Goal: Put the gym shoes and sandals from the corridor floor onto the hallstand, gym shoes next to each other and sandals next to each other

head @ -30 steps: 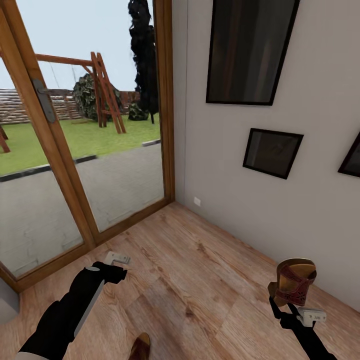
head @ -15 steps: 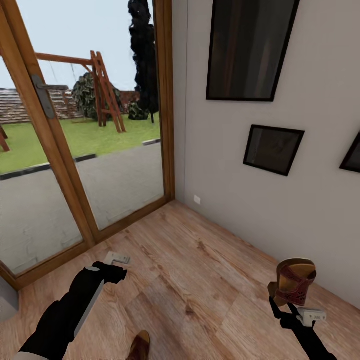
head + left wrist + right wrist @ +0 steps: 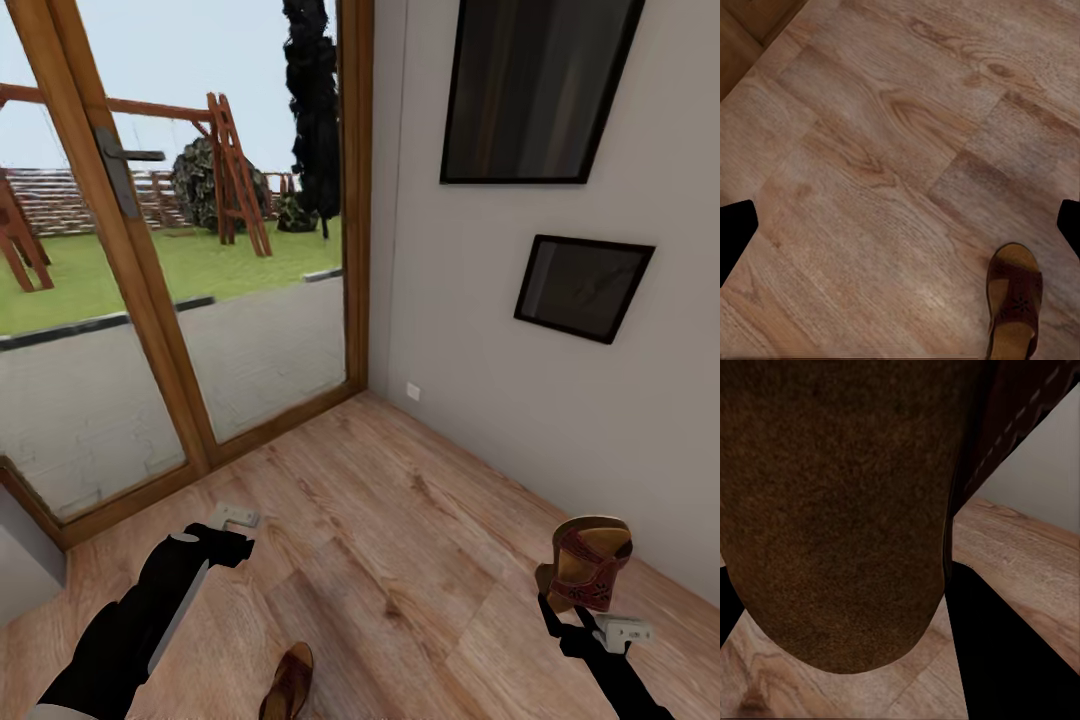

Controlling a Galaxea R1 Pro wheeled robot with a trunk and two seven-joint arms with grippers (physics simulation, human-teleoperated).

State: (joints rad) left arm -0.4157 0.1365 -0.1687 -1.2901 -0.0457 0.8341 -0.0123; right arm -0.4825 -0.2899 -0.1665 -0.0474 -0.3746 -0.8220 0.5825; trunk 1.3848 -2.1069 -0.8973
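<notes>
Two brown leather sandals show. Since half a second ago our head camera has turned, sliding the wood-framed glass door (image 3: 130,300) and black picture frames (image 3: 583,288) rightward. Our right gripper (image 3: 570,607), lower right, stays clamped on one tan-insoled sandal with a patterned reddish strap (image 3: 588,560), held upright. Its twin (image 3: 289,684) lies on the light wood-plank floor (image 3: 400,540) at bottom centre. Our left gripper (image 3: 232,520) hangs released, lower left.

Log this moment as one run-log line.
stage: carrying | right gripper: shut on sandal, held upright | left gripper: open, empty | second sandal: on corridor floor | hallstand: unseen
</notes>
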